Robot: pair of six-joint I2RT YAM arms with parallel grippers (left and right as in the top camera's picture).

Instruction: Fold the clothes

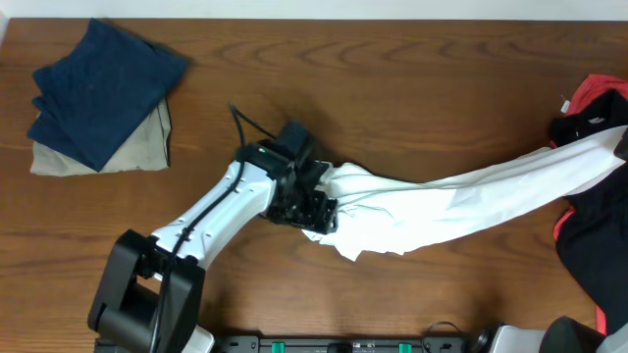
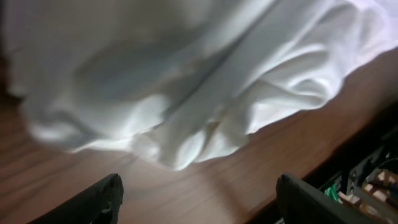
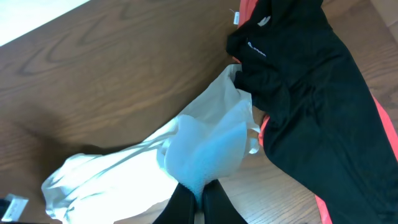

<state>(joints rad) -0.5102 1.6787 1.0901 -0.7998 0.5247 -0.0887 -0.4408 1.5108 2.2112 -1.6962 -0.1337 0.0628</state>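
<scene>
The white T-shirt (image 1: 461,201) lies bunched and stretched in a long band from the table's middle to the right edge. No lettering shows on it. My left gripper (image 1: 312,209) sits at the shirt's crumpled left end. In the left wrist view its fingers (image 2: 199,200) are open and empty over bare wood, with the shirt (image 2: 186,81) just beyond them. My right gripper (image 3: 199,202) is shut on a fold of the shirt (image 3: 205,146) and holds that end up, drawn out toward the right. The right gripper is outside the overhead view.
A navy folded garment (image 1: 103,83) lies on a beige folded garment (image 1: 147,147) at the far left. A black and red garment (image 1: 589,230) is heaped at the right edge, beside the shirt's held end; it also shows in the right wrist view (image 3: 311,93).
</scene>
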